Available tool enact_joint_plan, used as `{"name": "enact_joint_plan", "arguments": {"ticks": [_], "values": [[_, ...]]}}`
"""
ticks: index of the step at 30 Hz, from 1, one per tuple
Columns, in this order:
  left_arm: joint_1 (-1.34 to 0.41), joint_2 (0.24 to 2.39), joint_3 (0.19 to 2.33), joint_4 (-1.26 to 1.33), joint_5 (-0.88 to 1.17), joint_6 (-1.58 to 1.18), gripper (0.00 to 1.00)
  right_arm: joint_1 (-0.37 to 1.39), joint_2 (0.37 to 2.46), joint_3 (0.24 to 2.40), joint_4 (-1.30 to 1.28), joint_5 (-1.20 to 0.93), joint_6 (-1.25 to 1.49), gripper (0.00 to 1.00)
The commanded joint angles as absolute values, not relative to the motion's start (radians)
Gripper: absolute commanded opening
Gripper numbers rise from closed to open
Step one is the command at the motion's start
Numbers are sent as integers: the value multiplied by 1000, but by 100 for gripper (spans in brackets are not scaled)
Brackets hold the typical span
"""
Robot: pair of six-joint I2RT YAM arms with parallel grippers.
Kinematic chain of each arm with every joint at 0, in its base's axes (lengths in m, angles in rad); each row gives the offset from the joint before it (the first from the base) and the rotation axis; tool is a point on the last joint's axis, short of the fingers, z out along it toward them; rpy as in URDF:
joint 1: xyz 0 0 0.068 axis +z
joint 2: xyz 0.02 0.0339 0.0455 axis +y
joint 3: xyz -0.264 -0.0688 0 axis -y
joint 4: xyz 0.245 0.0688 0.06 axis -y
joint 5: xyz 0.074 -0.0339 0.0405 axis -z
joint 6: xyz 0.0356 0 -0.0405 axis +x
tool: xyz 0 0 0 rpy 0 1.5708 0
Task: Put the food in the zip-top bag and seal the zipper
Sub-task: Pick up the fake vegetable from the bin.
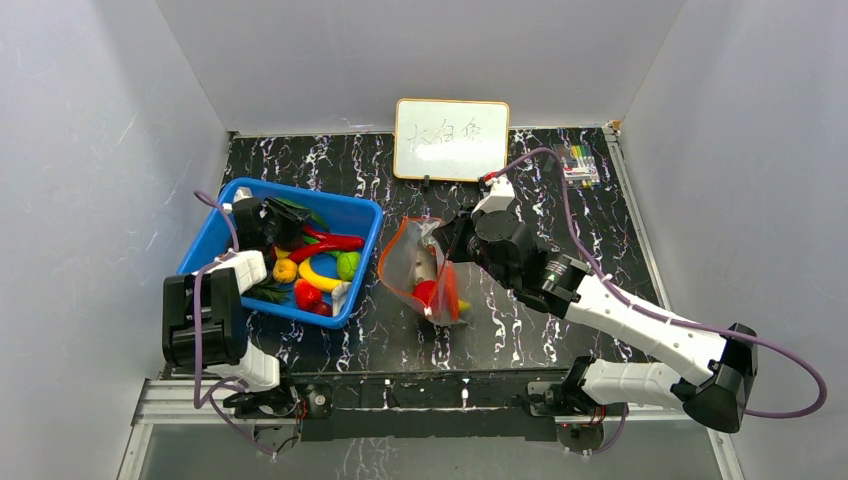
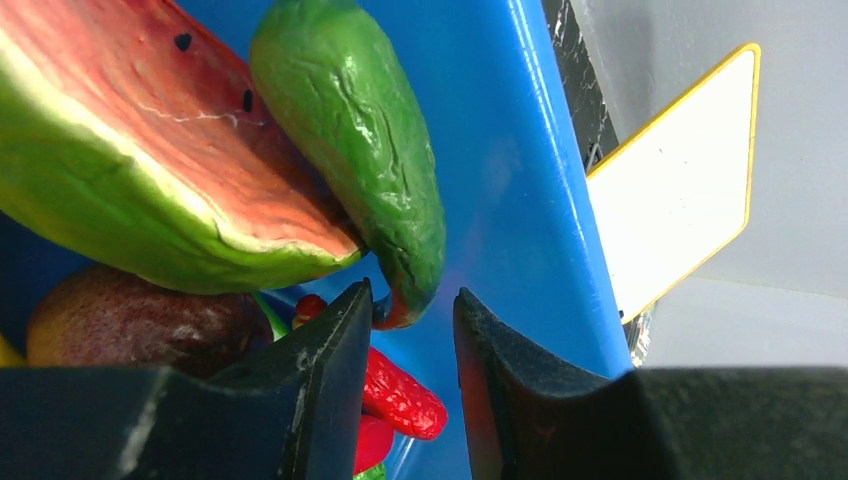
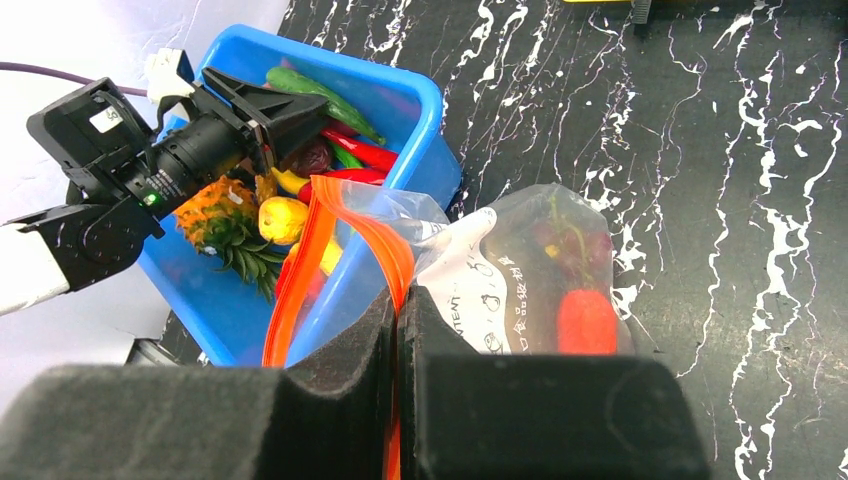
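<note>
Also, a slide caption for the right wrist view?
Right gripper pinches the bag by its orange zipper; left gripper reaches into blue basket.

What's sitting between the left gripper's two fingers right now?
The reddish tip of a long wrinkled green plastic pepper, shown in the left wrist view.

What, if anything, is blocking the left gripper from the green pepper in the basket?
Nothing visible. The green pepper has its tip between the left gripper's parted fingers. The watermelon slice lies against the pepper's side, and a red chilli lies beneath it.
</note>
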State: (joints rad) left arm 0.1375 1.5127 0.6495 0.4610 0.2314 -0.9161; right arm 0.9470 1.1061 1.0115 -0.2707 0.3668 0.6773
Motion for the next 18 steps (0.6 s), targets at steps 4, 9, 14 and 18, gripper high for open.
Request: {"name": "enact_joint_plan", "arguments": {"ticks": [4, 9, 14, 18], "values": [[140, 1542, 654, 601, 262, -936, 30, 948, 1086, 1067, -198, 380, 669, 0], [140, 1560, 652, 632, 268, -941, 26, 947, 1076, 1059, -196, 383, 657, 0], [140, 1545, 647, 615, 262, -940, 15, 948, 1065, 1054, -205, 388, 660, 0], [140, 1507, 654, 532, 241, -934, 9, 948, 1058, 1053, -209, 386, 664, 0]]}}
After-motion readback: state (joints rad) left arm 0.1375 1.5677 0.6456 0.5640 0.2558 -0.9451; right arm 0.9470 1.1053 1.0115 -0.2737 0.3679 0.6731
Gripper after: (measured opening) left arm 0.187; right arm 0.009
